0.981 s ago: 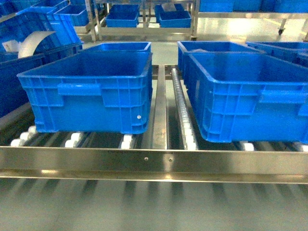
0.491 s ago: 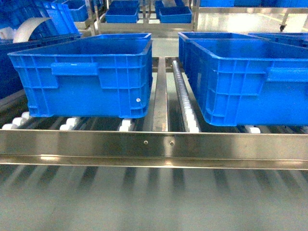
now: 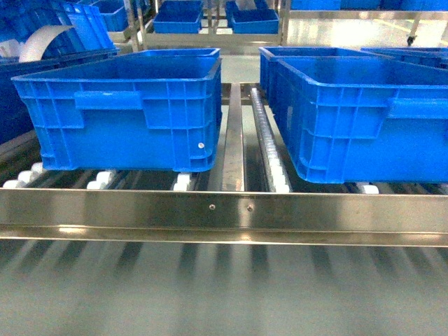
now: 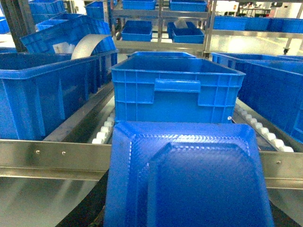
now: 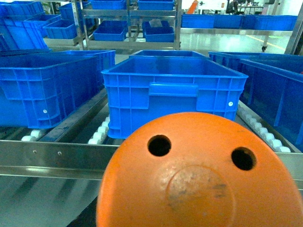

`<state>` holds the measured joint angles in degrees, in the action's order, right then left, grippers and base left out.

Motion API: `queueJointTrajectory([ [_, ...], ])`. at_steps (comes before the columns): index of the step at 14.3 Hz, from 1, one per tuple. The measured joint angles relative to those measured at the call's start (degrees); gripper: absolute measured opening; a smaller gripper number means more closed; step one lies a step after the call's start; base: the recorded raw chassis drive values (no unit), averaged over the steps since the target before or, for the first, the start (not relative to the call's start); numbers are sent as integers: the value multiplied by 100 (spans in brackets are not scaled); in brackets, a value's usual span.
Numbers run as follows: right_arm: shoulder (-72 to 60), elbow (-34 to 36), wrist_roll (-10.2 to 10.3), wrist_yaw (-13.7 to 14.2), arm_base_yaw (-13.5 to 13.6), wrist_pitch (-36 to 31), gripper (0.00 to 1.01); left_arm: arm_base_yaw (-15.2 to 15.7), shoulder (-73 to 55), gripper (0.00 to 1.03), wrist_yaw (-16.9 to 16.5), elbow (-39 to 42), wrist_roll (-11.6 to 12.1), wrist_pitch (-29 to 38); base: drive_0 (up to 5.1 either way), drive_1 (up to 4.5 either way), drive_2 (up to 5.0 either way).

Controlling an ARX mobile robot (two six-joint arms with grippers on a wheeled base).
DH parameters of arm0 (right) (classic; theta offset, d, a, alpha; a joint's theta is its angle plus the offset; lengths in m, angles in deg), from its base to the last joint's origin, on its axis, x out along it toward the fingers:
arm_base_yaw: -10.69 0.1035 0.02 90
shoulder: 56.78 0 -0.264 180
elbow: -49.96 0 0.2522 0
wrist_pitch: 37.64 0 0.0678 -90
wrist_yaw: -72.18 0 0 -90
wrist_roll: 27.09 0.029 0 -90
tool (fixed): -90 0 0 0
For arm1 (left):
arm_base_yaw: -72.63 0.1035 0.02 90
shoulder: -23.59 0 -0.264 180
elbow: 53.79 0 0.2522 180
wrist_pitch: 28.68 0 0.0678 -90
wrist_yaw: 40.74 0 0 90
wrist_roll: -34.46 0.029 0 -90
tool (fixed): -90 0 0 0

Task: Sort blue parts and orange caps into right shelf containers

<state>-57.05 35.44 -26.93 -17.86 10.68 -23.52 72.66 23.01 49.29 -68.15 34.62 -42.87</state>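
Two blue crates on roller shelf, left crate (image 3: 126, 112), right crate (image 3: 364, 115), interiors not visible, blue part (image 4: 189, 179) fills left wrist view, orange cap (image 5: 199, 175) fills right wrist view, both claws hidden, can't tell grip state

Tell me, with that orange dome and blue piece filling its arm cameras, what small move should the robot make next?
Probably reach the right arm forward and up over the steel rail. The orange cap fills the right wrist view, apparently carried, and the blue bin directly ahead looks open-topped. The blue part fills the left view likewise. The grippers themselves aren't visible.
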Motion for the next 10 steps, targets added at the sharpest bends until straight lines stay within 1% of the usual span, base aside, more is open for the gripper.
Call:
queueJointTrajectory([
  [1,0,0,0,0,0,-11,44,0,0,43,0,0,0,15,0,0,0],
  [10,0,0,0,0,0,-4,44,0,0,43,-2,0,0,2,-9,409,-428],
])
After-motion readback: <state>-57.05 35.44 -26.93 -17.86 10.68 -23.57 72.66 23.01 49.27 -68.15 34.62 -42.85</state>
